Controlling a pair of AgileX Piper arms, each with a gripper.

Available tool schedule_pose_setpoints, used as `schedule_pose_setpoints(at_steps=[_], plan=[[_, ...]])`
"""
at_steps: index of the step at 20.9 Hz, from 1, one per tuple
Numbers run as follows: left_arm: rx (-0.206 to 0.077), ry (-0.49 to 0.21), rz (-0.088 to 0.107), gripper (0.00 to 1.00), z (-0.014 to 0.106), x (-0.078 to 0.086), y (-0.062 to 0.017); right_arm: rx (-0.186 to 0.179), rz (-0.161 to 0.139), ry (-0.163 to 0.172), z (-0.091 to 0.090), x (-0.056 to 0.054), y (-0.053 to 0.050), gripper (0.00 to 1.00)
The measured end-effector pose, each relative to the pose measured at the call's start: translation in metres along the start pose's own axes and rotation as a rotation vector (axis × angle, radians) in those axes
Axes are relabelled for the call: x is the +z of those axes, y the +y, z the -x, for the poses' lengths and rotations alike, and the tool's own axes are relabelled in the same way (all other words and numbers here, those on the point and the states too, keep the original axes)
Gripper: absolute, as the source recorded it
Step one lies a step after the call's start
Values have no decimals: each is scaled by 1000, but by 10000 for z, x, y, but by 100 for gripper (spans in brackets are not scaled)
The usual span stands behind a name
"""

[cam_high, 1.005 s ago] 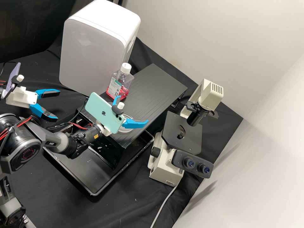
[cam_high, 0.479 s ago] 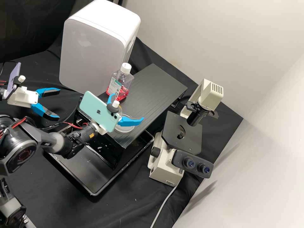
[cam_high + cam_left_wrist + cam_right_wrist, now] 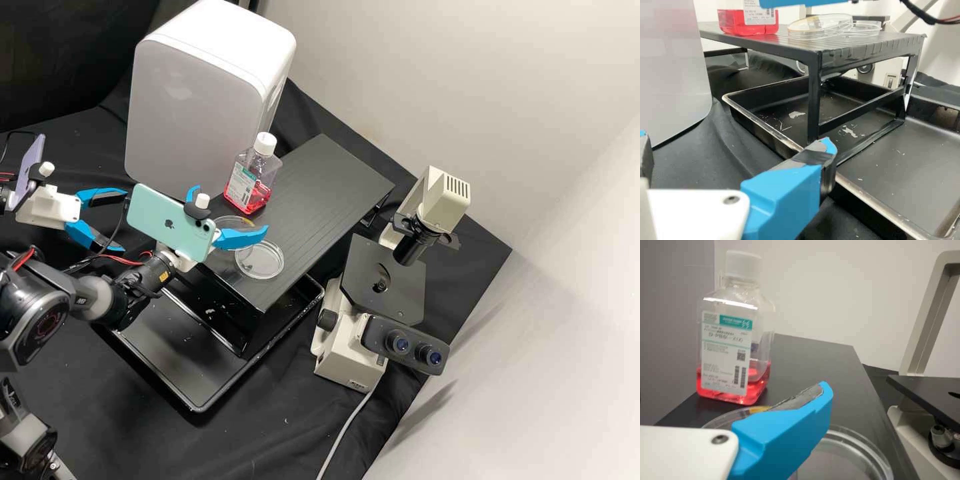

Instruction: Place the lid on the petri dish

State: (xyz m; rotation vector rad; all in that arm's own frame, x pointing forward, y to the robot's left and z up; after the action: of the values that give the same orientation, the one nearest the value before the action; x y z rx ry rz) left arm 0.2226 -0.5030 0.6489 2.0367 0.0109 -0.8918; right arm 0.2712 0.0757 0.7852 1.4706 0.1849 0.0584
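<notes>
On the black raised platform lies a clear petri dish, near its front corner. A second clear round piece, the lid, sits just left of the dish, and in the left wrist view the lid seems to rest on the platform against the dish. My right gripper hovers over the lid, open, with one blue finger on each side of it. I cannot see contact. My left gripper is open and holds nothing, off the platform at the far left.
A bottle of red liquid stands on the platform behind the lid. A large white box is at the back left and a microscope on the right. A black tray lies under the platform.
My right gripper has drawn back to the left, from over the dish to over the lid, with the same finger spread. The dish is now uncovered. The left arm barely moved.
</notes>
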Motion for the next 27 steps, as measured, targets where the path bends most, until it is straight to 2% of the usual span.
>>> schedule_pose_setpoints(at_steps=[5, 10, 13, 16, 20, 21, 27], plan=[[2, 0, 0, 100, -4, 0, 3, -6, -12, -37, 40, 81, -73, 100], [3, -1, 0, 100, -28, -4, -4, -14, -15, -69, 94, 150, -96, 100], [4, -1, 0, 100, -29, -4, -3, -5, -21, -78, 102, 163, -89, 100], [8, -2, 0, 100, -37, -3, 5, 6, -22, -70, 100, 153, -89, 100], [8, -2, 0, 100, -37, -3, 5, 6, 0, -75, 99, 155, -93, 100], [8, -2, 0, 100, -37, -3, 5, 9, 0, -79, 99, 158, -90, 0], [8, -2, 0, 100, -37, -3, 5, 8, -1, -78, 100, 155, -94, 0]])
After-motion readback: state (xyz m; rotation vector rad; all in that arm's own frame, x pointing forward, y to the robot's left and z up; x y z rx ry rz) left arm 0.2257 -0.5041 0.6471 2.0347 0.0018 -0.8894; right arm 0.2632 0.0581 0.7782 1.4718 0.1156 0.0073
